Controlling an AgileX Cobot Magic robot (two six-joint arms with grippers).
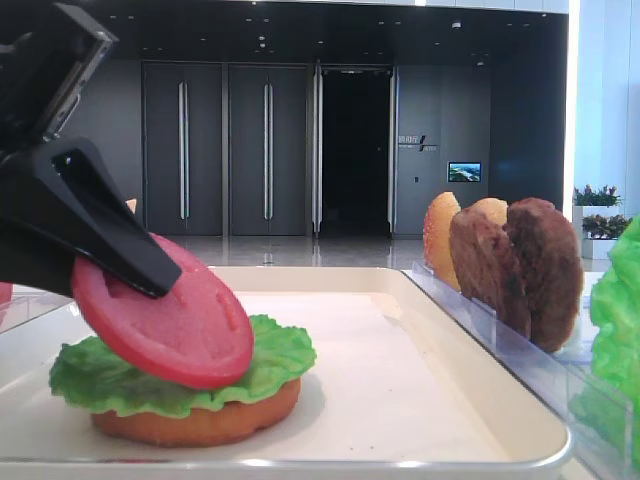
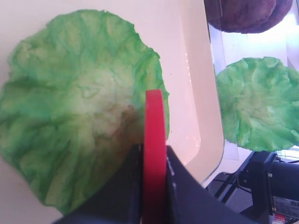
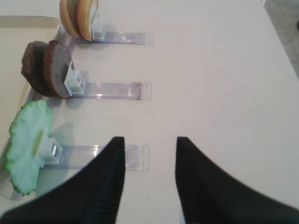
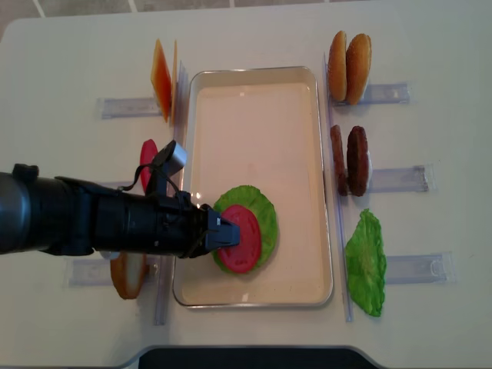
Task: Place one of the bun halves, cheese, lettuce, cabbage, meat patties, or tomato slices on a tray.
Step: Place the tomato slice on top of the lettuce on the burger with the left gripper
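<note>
The left gripper [image 4: 219,233] has its jaws clamped on the rim of a tomato slice [image 4: 242,238], one jaw on each flat face, as the left wrist view shows with the slice [image 2: 154,154] seen edge-on between them. The slice is held tilted above the lettuce [image 1: 180,375], its lower edge touching or just clear of the leaf; which of the two cannot be told. The slice appears to be a stiff, light toy disc: it keeps its shape under an edge grip with no visible sag, so an edge hold across the two faces looks adequate, though the smooth faces may slip if the grip loosens. It is a flat, round, red disc with faint dimples, somewhat narrower than the lettuce. The lettuce is a bright green, ruffled leaf lying on a bun half [image 1: 200,420], which rests on the white tray [image 4: 257,115], towards the end of the tray nearest the bottom of the overhead view. To the left of the tray, a clear holder carries another tomato slice [image 4: 147,163], with cheese [image 4: 161,77] farther up. To the right of the tray stand the meat patties [image 4: 350,160], two bun halves [image 4: 350,67] and a second lettuce leaf [image 4: 367,263]. The right gripper [image 3: 150,186] hangs over the worktop [image 3: 224,70] to the right of the tray, jaws apart, holding nothing.
</note>
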